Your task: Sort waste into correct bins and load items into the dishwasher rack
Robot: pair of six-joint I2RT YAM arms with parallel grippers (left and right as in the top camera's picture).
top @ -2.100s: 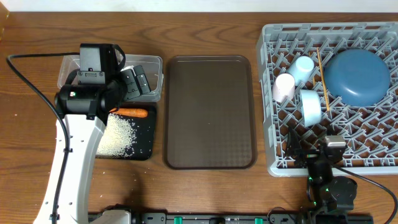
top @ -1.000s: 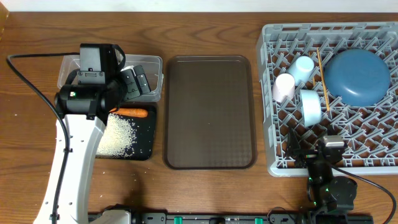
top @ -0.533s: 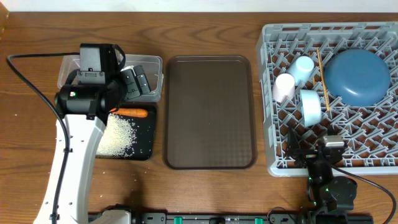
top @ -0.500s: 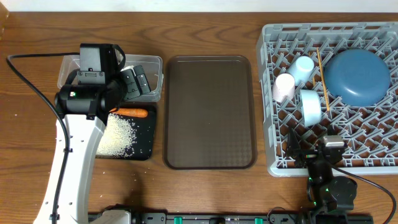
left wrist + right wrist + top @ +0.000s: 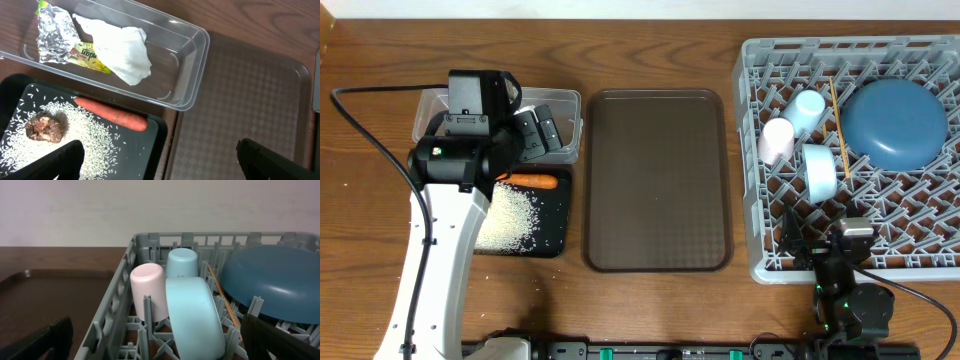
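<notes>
**Overhead:** large square grey lattice rack [image 5: 760, 150] is sitting at R end of wooden table [image 5: 650, 50]. It is carrying big round dark-blue plate [image 5: 895, 122], pale pink cup [image 5: 777, 140], light blue cup [image 5: 807, 108], light blue bowl [image 5: 819, 170] & thin wooden chopsticks [image 5: 839, 130]. The sticks are lying btwn cups & plate. Brown serving tray [image 5: 657, 180] is lying mid-table. At L, clear rectangular plastic tub [image 5: 560, 100] is sitting just behind shallow black rectangular tray [image 5: 555, 215]. White rice [image 5: 510, 218] & orange carrot [image 5: 532, 181] are lying in the black tray, carrot along its far edge. L arm is covering part of both bins.

**Left wrist:** left gripper [image 5: 160, 155] is hovering over black tray's R edge, fingers spread wide, pinching nothing. Crumpled white tissue [image 5: 122, 52], silver foil wrapper [image 5: 54, 31] & yellow-green packet [image 5: 90, 51] are lying in the tub, packet partly under tissue. Small brown lump [image 5: 46, 127] is resting on the rice.

**Right wrist:** right gripper [image 5: 155, 330] is hanging at rack's near edge, fingers spread wide, nothing btwn them. Pink cup is standing bottom-up w/ blue cup just behind. Bowl is leaning on edge beside them, plate tilting at R.
</notes>
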